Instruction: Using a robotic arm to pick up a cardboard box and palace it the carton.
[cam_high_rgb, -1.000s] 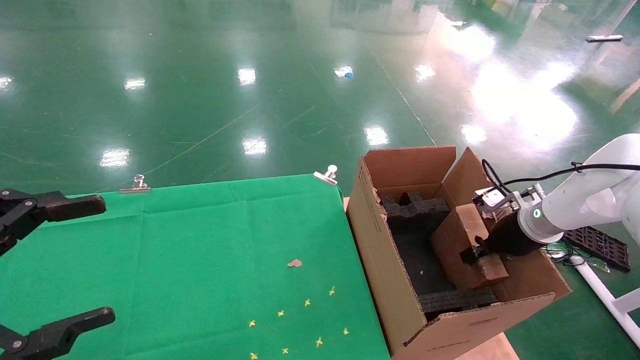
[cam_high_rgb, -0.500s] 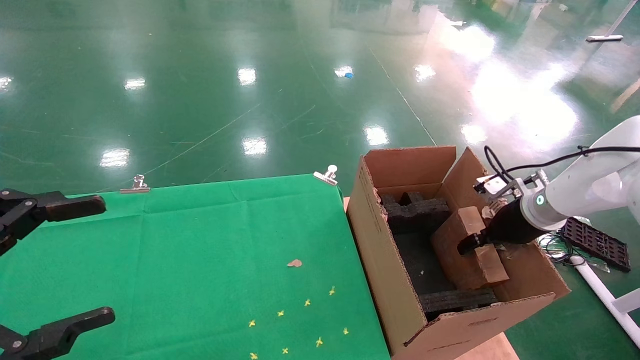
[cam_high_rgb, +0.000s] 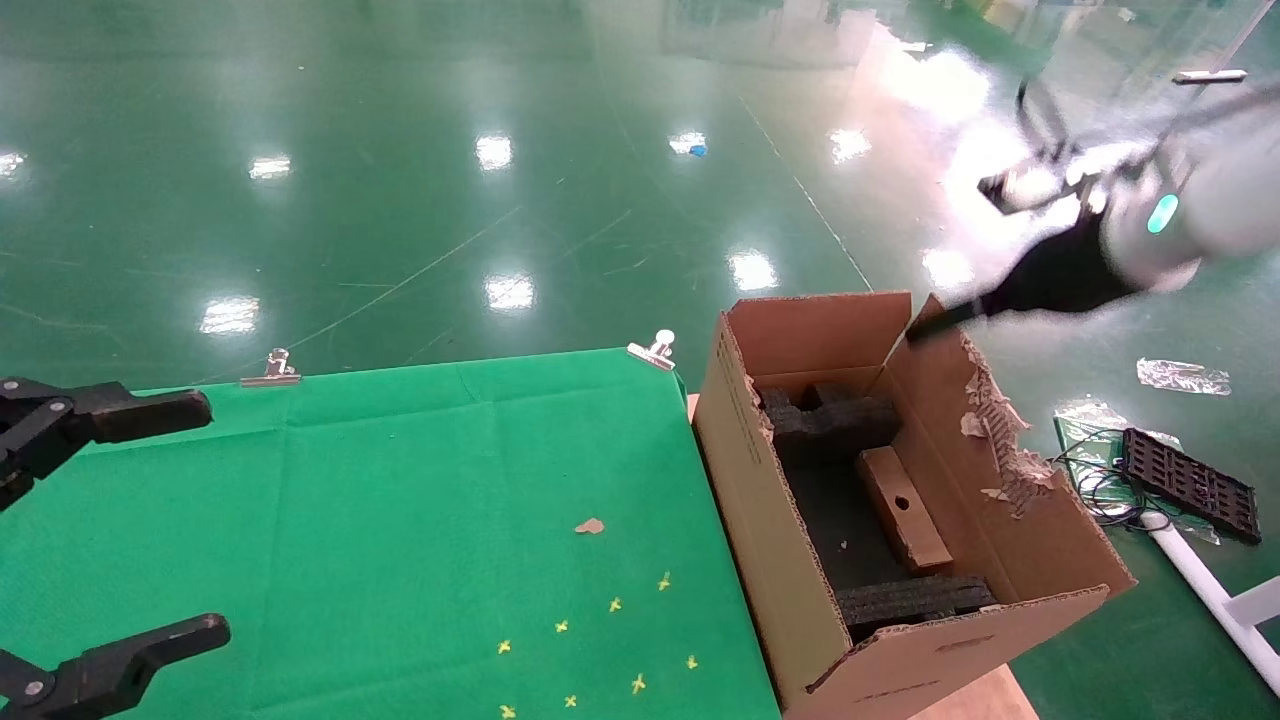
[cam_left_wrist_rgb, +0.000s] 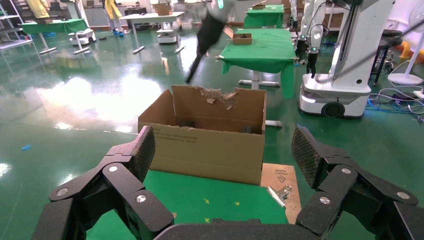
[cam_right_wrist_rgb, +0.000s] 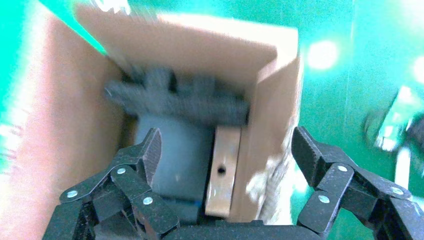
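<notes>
The carton (cam_high_rgb: 760, 520) stands open to the right of the green table, with black foam (cam_high_rgb: 830, 425) inside and a torn right flap (cam_high_rgb: 1000, 440). The small cardboard box (cam_high_rgb: 905, 510) rests on its edge inside, against the right wall. The white robotic arm (cam_high_rgb: 1180, 215) is raised above the carton's far right corner. Its right gripper (cam_high_rgb: 940, 318) is open and empty. In the right wrist view the gripper (cam_right_wrist_rgb: 227, 145) hangs above the cardboard box (cam_right_wrist_rgb: 222, 172) and the carton (cam_right_wrist_rgb: 70, 125). My left gripper (cam_high_rgb: 213, 519) is open at the table's left; in the left wrist view (cam_left_wrist_rgb: 224, 150) it faces the carton (cam_left_wrist_rgb: 210, 145).
The green cloth (cam_high_rgb: 400, 500) carries yellow marks (cam_high_rgb: 615, 605), a brown scrap (cam_high_rgb: 590, 526) and metal clips (cam_high_rgb: 655, 350) at its far edge. A black tray (cam_high_rgb: 1190, 485), cables and a white pipe (cam_high_rgb: 1200, 580) lie on the floor to the carton's right.
My right gripper has let go of the cardboard box and risen fast out of the carton. The box has dropped onto its edge against the right wall. The left arm has not moved.
</notes>
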